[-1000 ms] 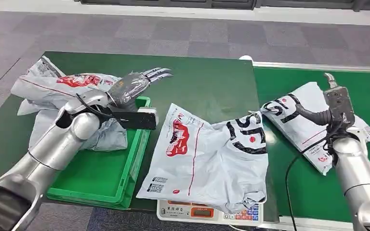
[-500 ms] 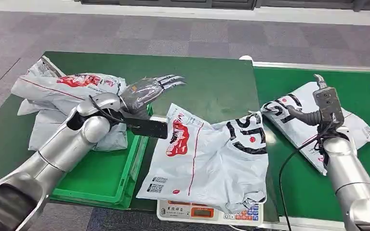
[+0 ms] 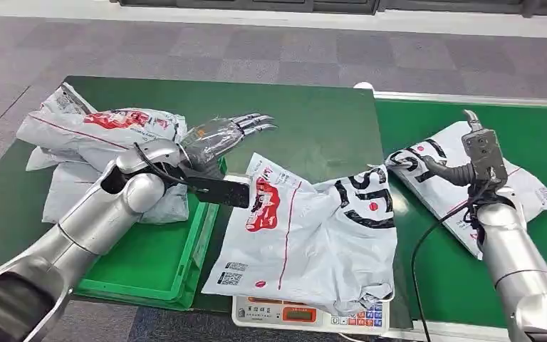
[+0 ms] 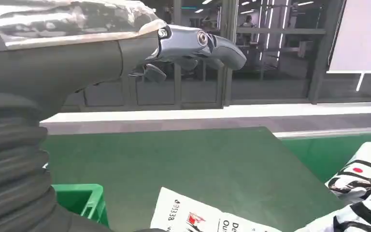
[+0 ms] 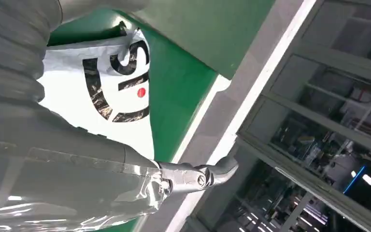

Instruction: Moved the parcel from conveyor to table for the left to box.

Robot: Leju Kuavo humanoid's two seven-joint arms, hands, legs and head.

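Left hand [image 4: 193, 46] up off the table [image 4: 183, 164], fingers [image 4: 222, 48] stretched out, nothing in them. Green table surface below it. Corner of the green crate [image 4: 84, 203] close under the wrist. White parcel [image 4: 198, 220] with red and black print just beside the crate. Second white bag [image 4: 362, 183] with black lettering off to the side. Glass-walled room behind.

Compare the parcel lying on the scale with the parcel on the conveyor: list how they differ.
The parcel on the scale lies spread wide between the hands, over the table edge; the parcel on the conveyor sits partly hidden behind the right hand. The scale parcel shows a red logo and black lettering; the conveyor parcel shows mostly black lettering. Both are crumpled grey-white mailer bags, held by neither hand.
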